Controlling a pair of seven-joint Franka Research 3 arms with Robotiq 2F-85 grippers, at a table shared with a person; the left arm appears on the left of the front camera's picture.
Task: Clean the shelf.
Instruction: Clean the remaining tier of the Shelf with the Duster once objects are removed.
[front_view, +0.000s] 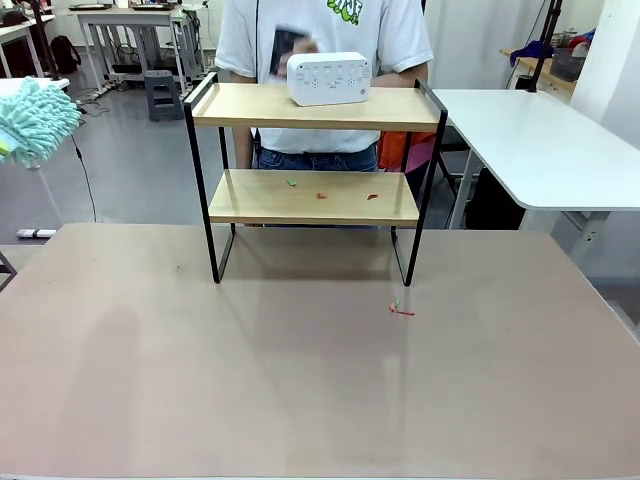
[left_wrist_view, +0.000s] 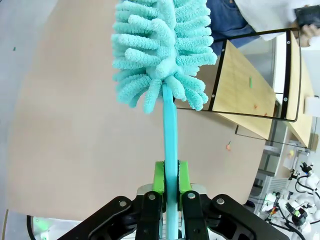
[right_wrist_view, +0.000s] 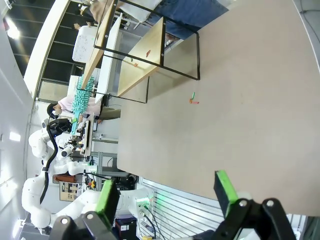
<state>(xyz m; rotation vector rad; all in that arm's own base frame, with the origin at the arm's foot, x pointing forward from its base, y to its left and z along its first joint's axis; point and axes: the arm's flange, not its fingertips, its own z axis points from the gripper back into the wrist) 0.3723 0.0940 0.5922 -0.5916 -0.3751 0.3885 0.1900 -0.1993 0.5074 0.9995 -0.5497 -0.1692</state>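
Observation:
The shelf (front_view: 310, 205) stands at the table's far middle, two light wood boards in a black frame. Small green and red scraps (front_view: 322, 195) lie on its lower board. A white box (front_view: 329, 78) sits on the top board. My left gripper (left_wrist_view: 171, 180) is shut on the handle of a teal fluffy duster (left_wrist_view: 160, 50), whose head (front_view: 35, 120) hangs in the air at the far left, well apart from the shelf (left_wrist_view: 250, 85). My right gripper (right_wrist_view: 167, 195) is open with nothing between its fingers, above the table and far from the shelf (right_wrist_view: 145, 55).
A red and green scrap (front_view: 400, 310) lies on the brown table (front_view: 300, 380) in front of the shelf's right leg. A person in a white T-shirt (front_view: 320, 30) stands behind the shelf, one hand holding something dark. A white table (front_view: 540, 140) stands at the right.

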